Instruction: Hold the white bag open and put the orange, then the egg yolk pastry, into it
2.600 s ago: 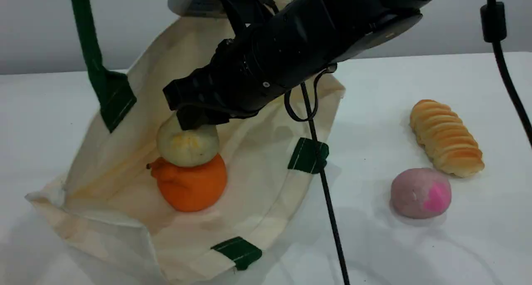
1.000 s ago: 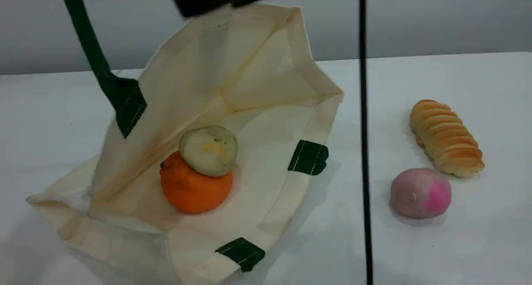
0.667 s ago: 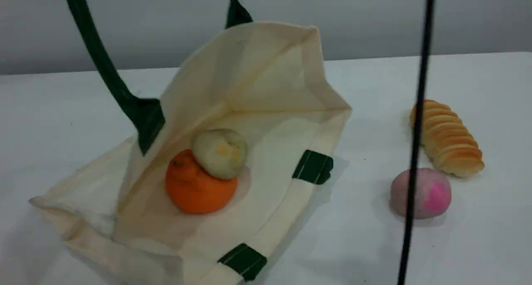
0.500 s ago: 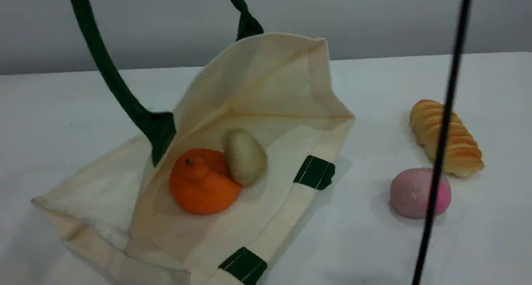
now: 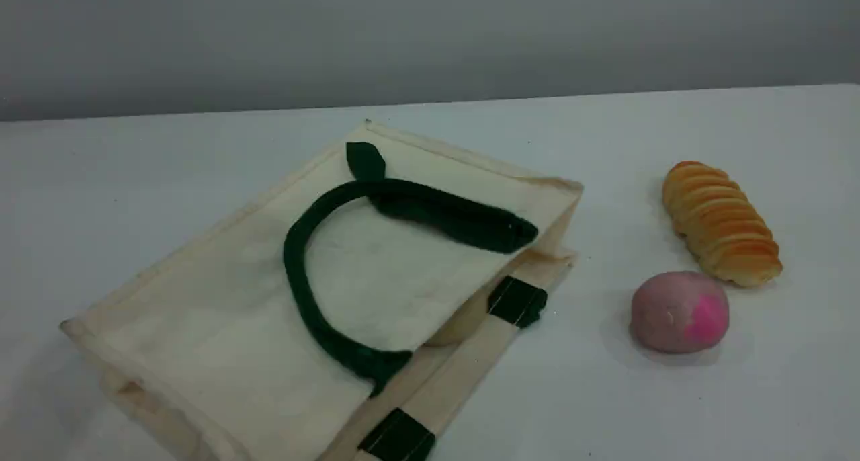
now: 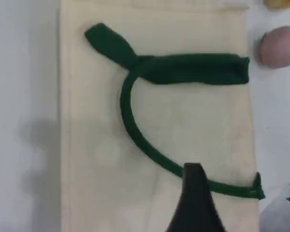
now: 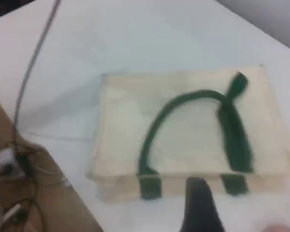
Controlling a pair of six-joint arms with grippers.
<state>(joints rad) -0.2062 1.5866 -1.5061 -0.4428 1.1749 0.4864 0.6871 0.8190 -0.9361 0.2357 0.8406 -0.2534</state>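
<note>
The white bag (image 5: 222, 313) lies collapsed flat on the table, its dark green handle (image 5: 290, 259) draped loose across the top panel. Its mouth faces right. The orange and the egg yolk pastry are hidden under that panel. Neither arm shows in the scene view. My left gripper (image 6: 193, 193) hovers above the bag (image 6: 183, 125), showing one dark fingertip just over the handle (image 6: 128, 116) and gripping nothing. My right gripper (image 7: 199, 203) hangs high above the bag (image 7: 193, 130) beyond its mouth edge, one fingertip showing and nothing in it.
A golden ridged bread roll (image 5: 720, 222) and a pink-purple ball (image 5: 680, 311) lie on the table right of the bag. The ball (image 6: 279, 46) also shows in the left wrist view. Cables (image 7: 14, 164) lie on a brown surface past the table edge.
The bag's handle, held up half a second ago, has dropped and the top panel has fallen shut over the orange and pastry. The right arm's cable has left the scene view.
</note>
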